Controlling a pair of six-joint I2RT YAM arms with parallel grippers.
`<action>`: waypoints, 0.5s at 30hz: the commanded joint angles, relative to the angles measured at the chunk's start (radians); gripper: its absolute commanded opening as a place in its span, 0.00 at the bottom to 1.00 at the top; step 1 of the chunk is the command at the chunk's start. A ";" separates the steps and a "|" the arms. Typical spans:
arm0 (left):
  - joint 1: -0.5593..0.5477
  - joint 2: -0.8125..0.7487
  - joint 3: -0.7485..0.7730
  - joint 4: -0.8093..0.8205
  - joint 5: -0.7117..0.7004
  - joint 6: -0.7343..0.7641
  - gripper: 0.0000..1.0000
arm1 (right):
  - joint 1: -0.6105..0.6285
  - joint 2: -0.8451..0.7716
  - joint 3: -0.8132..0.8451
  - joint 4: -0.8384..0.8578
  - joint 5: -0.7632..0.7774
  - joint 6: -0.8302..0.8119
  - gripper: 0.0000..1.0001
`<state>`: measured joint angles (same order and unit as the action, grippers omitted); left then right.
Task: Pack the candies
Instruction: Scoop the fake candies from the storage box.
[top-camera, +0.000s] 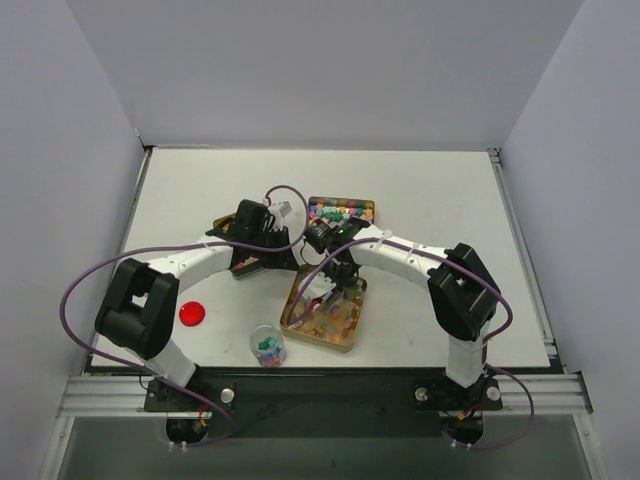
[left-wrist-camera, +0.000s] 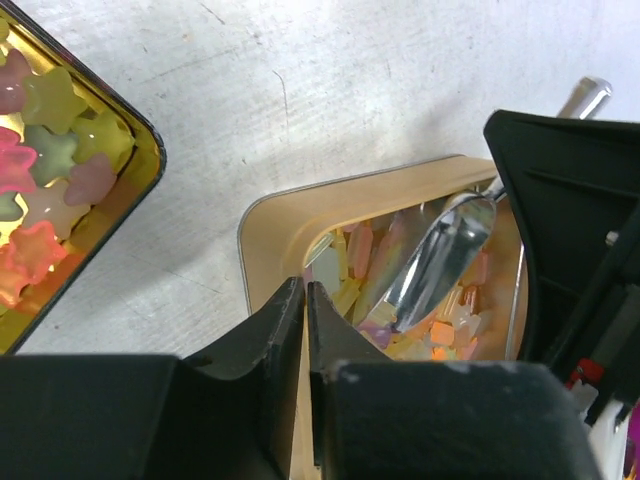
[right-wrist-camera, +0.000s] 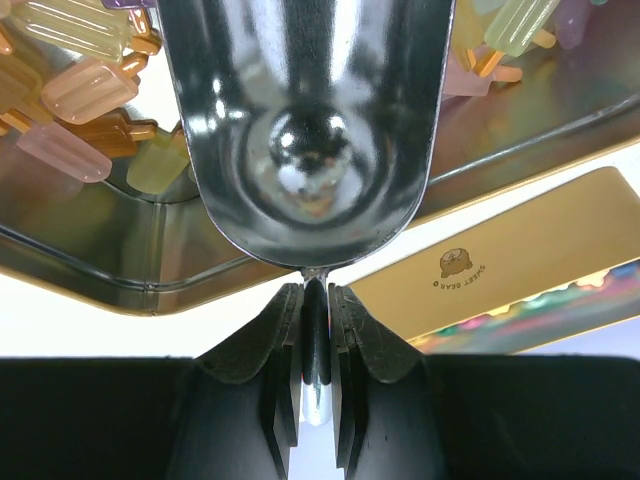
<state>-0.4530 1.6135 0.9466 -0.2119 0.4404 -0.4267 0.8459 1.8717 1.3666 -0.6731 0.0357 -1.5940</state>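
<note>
The candies (right-wrist-camera: 85, 95) are pastel popsicle-shaped sweets lying in a gold tin (top-camera: 345, 335) at the centre front. My right gripper (right-wrist-camera: 315, 290) is shut on the thin handle of a metal scoop (right-wrist-camera: 310, 120). The scoop's bowl is empty and hangs low over that tin. The left wrist view shows the scoop (left-wrist-camera: 440, 260) tipped down among the candies (left-wrist-camera: 450, 330). My left gripper (left-wrist-camera: 305, 285) sits at the tin's far-left rim, its jaws almost together astride the rim. A second tin (top-camera: 341, 211) behind holds star-shaped candies (left-wrist-camera: 50, 180).
A small clear jar (top-camera: 267, 346) with a few candies stands in front of the gold tin, and a red round lid (top-camera: 191, 313) lies to its left. The second tin's side (right-wrist-camera: 520, 255) is close by the scoop. Grey walls enclose the white table (top-camera: 440, 190).
</note>
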 joint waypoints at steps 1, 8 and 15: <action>-0.023 0.054 0.070 -0.067 -0.054 0.005 0.14 | 0.018 -0.034 -0.006 -0.005 0.029 0.029 0.00; -0.036 0.069 0.118 -0.107 -0.075 0.000 0.25 | 0.019 -0.036 -0.012 -0.003 0.046 0.043 0.00; -0.041 0.043 0.130 -0.156 -0.103 0.028 0.42 | 0.024 -0.031 -0.008 -0.003 0.056 0.060 0.00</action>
<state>-0.4801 1.6768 1.0351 -0.3210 0.3679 -0.4332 0.8539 1.8717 1.3647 -0.6651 0.0692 -1.5597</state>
